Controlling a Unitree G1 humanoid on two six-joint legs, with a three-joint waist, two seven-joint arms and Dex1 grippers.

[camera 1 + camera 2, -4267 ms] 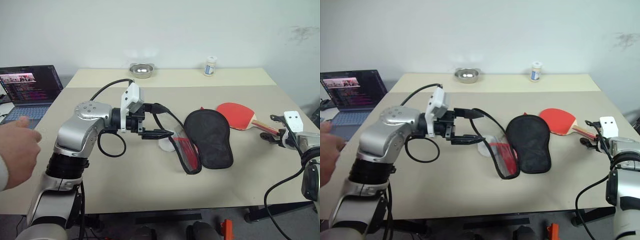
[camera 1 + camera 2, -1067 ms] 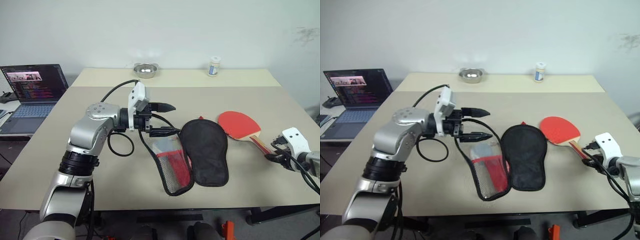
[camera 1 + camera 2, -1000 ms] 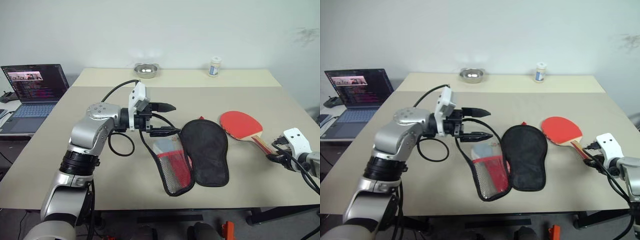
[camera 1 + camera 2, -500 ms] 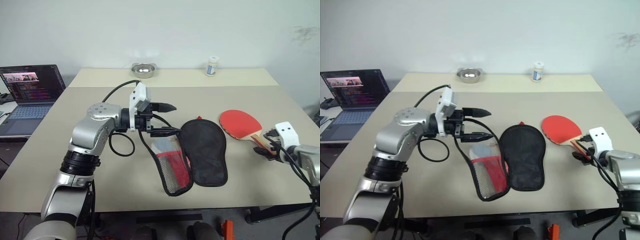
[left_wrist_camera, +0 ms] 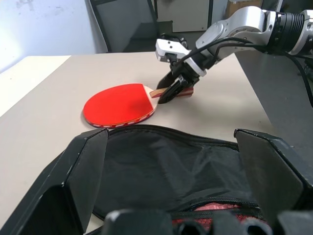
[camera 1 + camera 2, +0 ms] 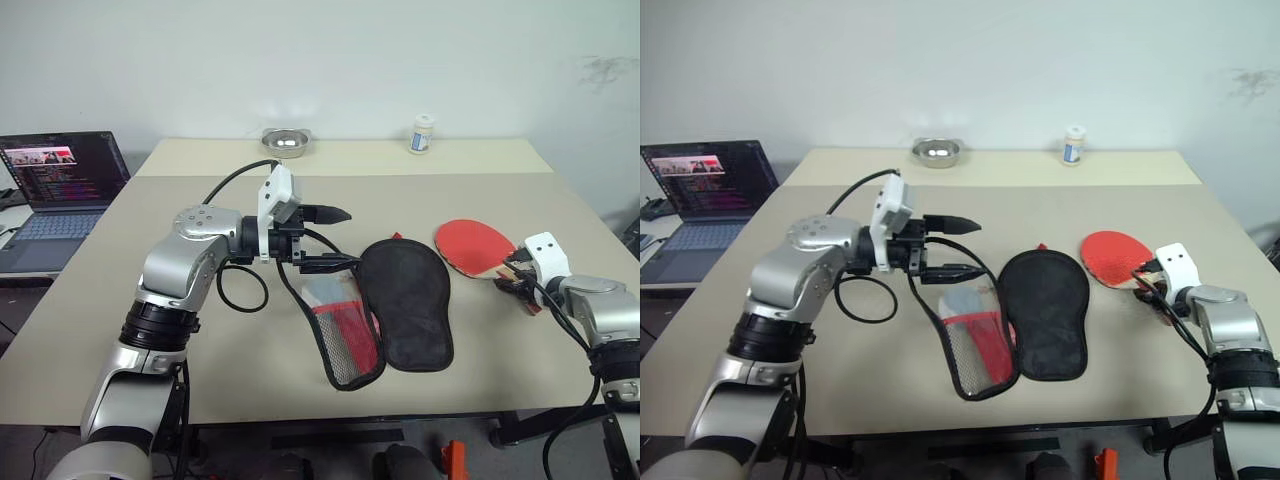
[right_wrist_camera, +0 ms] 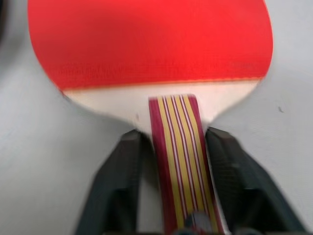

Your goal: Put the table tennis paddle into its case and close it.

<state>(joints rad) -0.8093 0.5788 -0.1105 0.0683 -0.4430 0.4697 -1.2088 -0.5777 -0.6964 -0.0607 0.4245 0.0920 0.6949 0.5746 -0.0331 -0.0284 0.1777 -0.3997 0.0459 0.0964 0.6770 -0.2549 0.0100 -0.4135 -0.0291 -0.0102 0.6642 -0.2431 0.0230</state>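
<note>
In the lower middle of the head view the case (image 6: 385,310) lies unzipped on the table (image 6: 250,360), its black half flat beside its red mesh half. The left gripper (image 6: 335,240), left of centre, has its fingers spread wide, and the case's raised edge sits at the lower finger. At the right edge, the right gripper (image 6: 517,284) straddles the handle of the table tennis paddle (image 6: 480,247). The wrist view shows one finger (image 7: 115,188) on either side of the striped handle, with narrow gaps, not yet pinching. The paddle lies flat, red face up, just right of the case. Far back stand a metal bowl (image 6: 284,141) and a small jar (image 6: 421,133). A laptop (image 6: 55,185) sits at upper left.
</note>
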